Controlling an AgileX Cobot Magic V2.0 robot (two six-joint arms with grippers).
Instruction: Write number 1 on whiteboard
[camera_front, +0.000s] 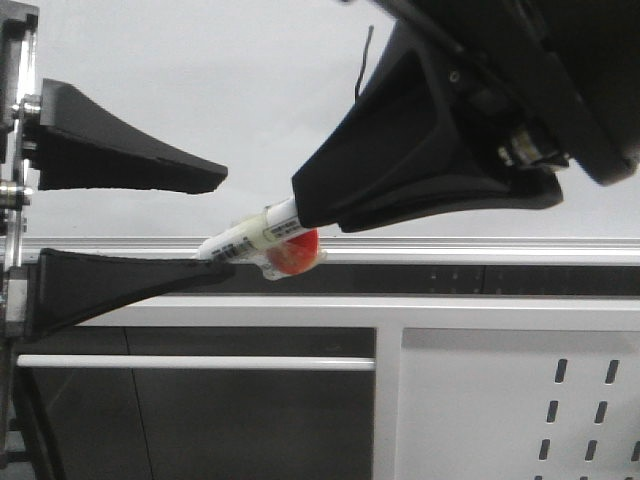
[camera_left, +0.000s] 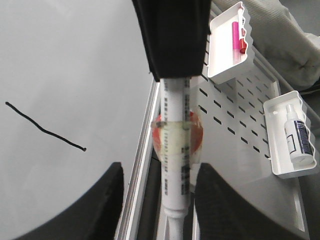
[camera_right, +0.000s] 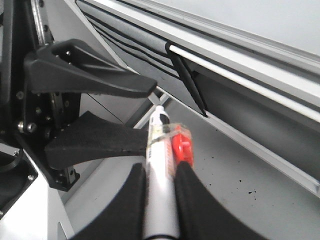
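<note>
Right gripper (camera_front: 300, 215): we see its fingers clenched on the marker (camera_front: 255, 237), which has a red piece taped on.
Left gripper (camera_front: 225, 225): fingers spread, one above and one below the marker's tip end; we cannot tell whether they touch it.
Number 1 (camera_left: 45, 129): thin black stroke on the whiteboard (camera_front: 200, 80), far of both grippers.
Rail (camera_front: 450, 250): silver, along the whiteboard's bottom edge.

Number 1 (camera_left: 44, 127): thin black wavy stroke on glossy pale whiteboard (camera_left: 75, 55).
</note>
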